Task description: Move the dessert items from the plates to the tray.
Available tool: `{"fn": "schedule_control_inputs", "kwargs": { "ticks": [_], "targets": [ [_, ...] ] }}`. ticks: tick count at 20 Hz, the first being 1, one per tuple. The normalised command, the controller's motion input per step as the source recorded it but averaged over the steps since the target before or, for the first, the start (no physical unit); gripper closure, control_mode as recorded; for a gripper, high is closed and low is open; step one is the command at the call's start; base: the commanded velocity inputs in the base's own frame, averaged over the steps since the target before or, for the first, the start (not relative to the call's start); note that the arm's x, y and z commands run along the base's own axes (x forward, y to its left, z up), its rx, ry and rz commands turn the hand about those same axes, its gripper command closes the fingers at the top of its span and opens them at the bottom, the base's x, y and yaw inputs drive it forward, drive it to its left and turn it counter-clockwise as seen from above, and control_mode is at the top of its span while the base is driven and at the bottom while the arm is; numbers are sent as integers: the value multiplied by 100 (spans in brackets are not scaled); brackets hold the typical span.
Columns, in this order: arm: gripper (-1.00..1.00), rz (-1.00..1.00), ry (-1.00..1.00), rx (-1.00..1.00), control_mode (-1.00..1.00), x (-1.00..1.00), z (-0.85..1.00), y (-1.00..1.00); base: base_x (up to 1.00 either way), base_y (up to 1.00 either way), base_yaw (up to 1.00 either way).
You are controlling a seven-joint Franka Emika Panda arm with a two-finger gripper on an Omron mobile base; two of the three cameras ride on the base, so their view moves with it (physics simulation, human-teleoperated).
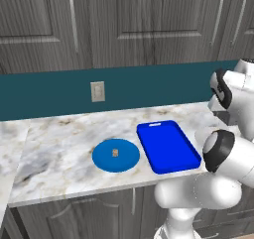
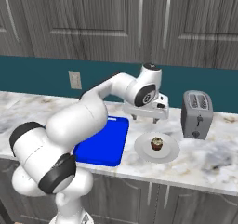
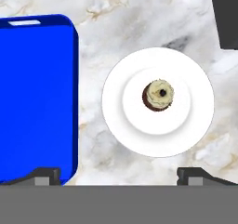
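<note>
As tray (image 3: 37, 97) lies lengthwise, cupcake (image 3: 158, 95) upright — centred

On the worktop (image 1: 59, 144), the tray (image 1: 167, 146) lies between two plates: the left plate (image 1: 116, 155) carries a small lump (image 1: 115, 153), the right plate (image 2: 157, 148) a cupcake (image 2: 156, 144). A toaster (image 2: 197, 114) stands right of that plate.

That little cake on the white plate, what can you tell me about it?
The little cake is a small cupcake with a dark brown base and a pale cream swirl on top, with a dark dot at its centre. It stands upright in the middle of the round white plate, touching nothing else. The plate rests on the marble counter between the blue tray and the toaster.
</note>
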Motion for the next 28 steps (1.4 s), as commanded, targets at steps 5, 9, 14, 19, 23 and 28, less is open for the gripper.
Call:
{"fn": "schedule_control_inputs", "kwargs": {
  "ticks": [5, 9, 14, 19, 23, 28],
  "targets": [
    [-100, 0, 0, 0, -100, 8, -58, -20, 0, 0, 0],
    [-100, 0, 0, 0, -100, 1, -41, -31, 0, 0, 0],
    [-100, 0, -1, 0, -100, 8, -23, -21, 0, 0, 0],
    [-100, 0, 0, 0, -100, 42, -10, -14, 0, 0, 0],
    [-100, 0, 0, 0, -100, 33, -18, -2, 0, 0, 0],
    [-100, 0, 0, 0, -100, 23, -25, -2, 0, 0, 0]
  ]
}}
